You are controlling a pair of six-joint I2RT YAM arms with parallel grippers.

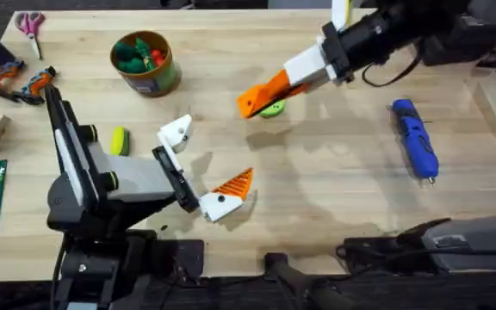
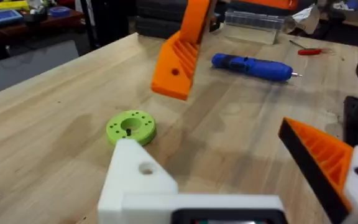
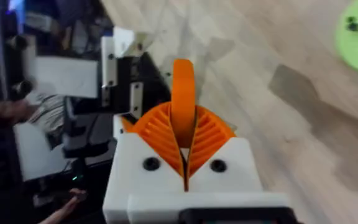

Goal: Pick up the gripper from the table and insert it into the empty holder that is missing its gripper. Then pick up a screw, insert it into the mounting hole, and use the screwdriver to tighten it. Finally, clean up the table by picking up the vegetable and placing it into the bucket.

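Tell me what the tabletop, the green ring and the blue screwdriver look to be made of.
The table: light wood, matt, with plank seams and grain lines. The lime-green ring: apparently moulded or printed plastic, matt, one even colour, with small holes on its face. The screwdriver: likely plastic body, smooth with a slight sheen, ending in a thin tip that looks like metal.
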